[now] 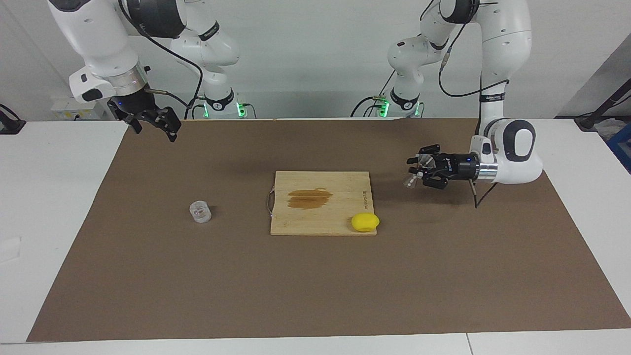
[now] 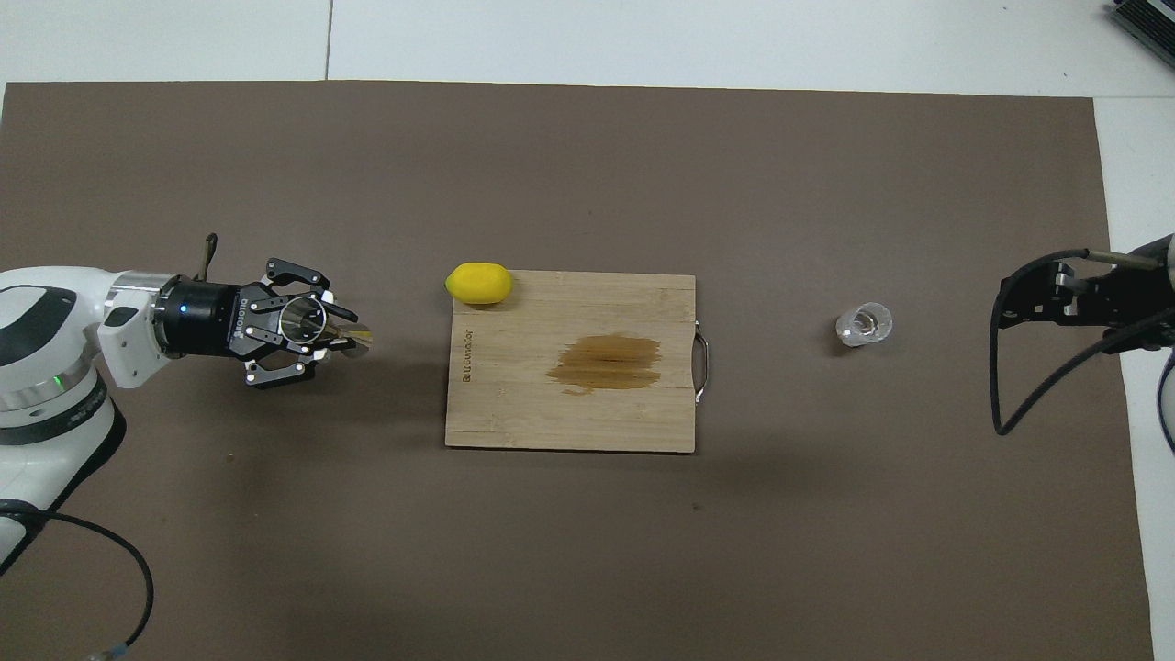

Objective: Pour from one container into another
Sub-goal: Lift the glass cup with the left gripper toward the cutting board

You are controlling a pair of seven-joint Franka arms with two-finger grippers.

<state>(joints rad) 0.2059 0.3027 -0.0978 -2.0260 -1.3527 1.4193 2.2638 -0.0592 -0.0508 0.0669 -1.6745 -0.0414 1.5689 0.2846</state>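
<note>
The left claw (image 1: 423,171) hangs in the air over the brown mat toward the left arm's end of the table (image 1: 59,197), pinching the small metal jigger (image 1: 414,172) at its narrow waist; the jigger is tilted, one open cone showing as a round mouth from overhead. The clear cup (image 1: 200,211) stands upright on the mat toward the right arm's end, well apart from the jigger, with the cutting board (image 1: 320,203) and the lemon (image 1: 365,222) at its corner lying between them. The right claw (image 1: 155,122) waits raised over the mat's right-hand end, its fingers spread and holding nothing. The step in hand seems to be the carry: one vessel is lifted, the other not yet reached, and no pouring has begun. The next move probably calls for bringing jigger and cup together across the board, mouth over mouth, before any tipping. The stain on the board suggests that spills happen here.
</note>
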